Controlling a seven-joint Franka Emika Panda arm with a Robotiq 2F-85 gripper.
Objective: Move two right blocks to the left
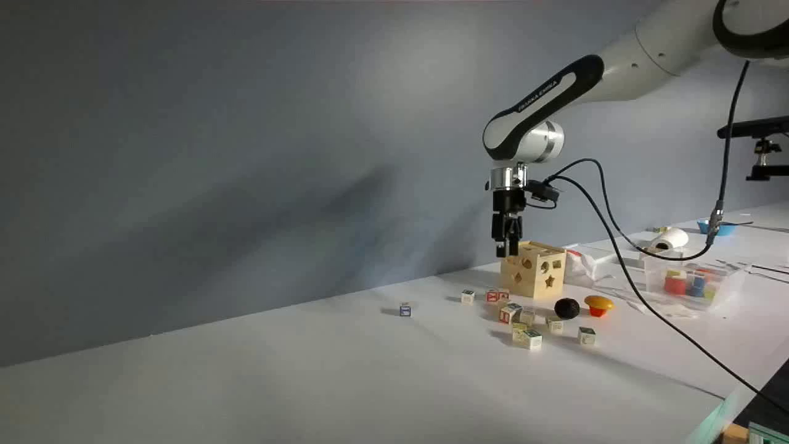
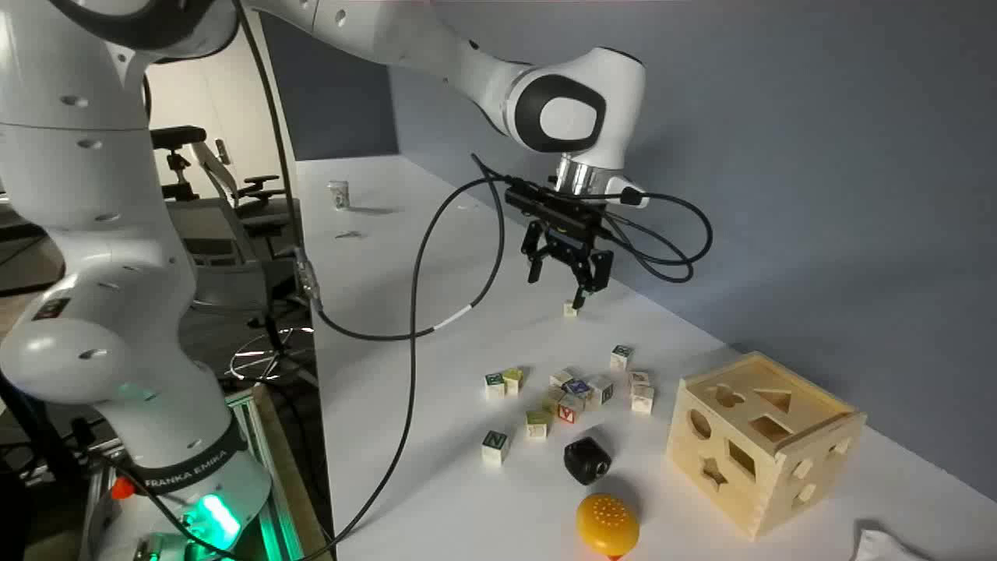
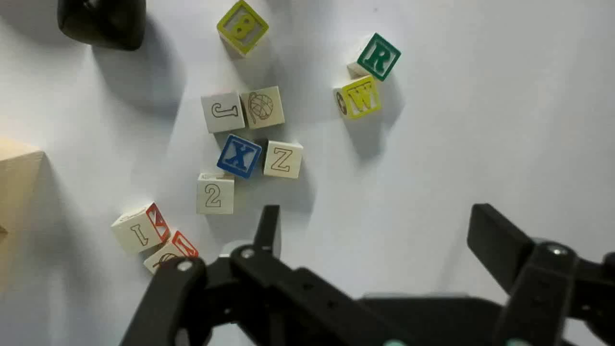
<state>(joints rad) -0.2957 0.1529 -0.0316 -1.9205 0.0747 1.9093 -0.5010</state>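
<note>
Small wooden letter blocks lie on the pale table. In the wrist view a green R block (image 3: 379,56) touches a yellow W block (image 3: 358,97). A blue X block (image 3: 239,156) sits among a Z block (image 3: 283,159), a 2 block (image 3: 215,193) and others. Two red-edged blocks (image 3: 141,228) lie left. The pair with R shows in both exterior views (image 1: 527,337) (image 2: 503,382). A lone block (image 1: 405,309) stands apart; it also shows below a fingertip (image 2: 571,309). My gripper (image 3: 377,230) is open and empty, above the table in both exterior views (image 1: 506,251) (image 2: 556,288).
A larger wooden box with shape holes (image 1: 533,271) (image 2: 759,444) stands near the wall. A black round piece (image 2: 586,460) and a yellow-topped piece (image 2: 607,523) lie beside the blocks. A clear bin (image 1: 696,287) stands beyond the box. A black cable hangs from the arm.
</note>
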